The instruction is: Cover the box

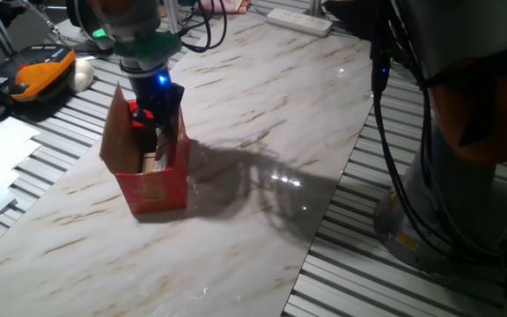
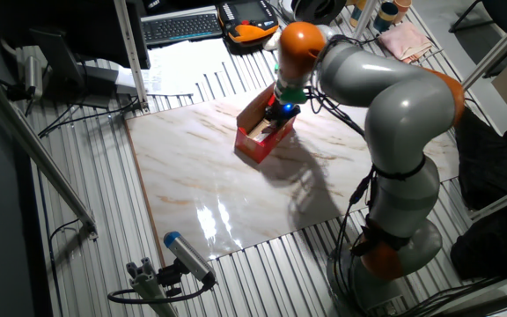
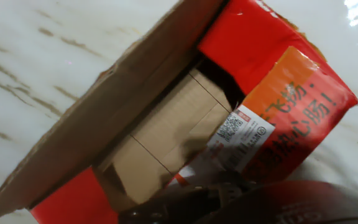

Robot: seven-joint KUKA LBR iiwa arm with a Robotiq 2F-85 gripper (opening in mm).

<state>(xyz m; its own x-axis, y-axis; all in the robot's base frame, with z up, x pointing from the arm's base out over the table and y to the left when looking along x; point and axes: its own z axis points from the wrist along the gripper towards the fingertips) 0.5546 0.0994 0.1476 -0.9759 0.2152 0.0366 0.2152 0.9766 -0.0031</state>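
The box (image 1: 152, 172) stands on the marble desk (image 1: 262, 106), and it is open on top. On the left of the box one big brown flap (image 1: 113, 132) sticks up. It looks like thin cardboard, light and bendy, so it may slide if pushed hard. A soft push high on that flap, near its free edge, should fold it over. On the right of the box the gripper (image 1: 161, 123) hangs just over the opening, maybe touching a flap. The fingers are hidden, so nobody can tell if it is open or closed.
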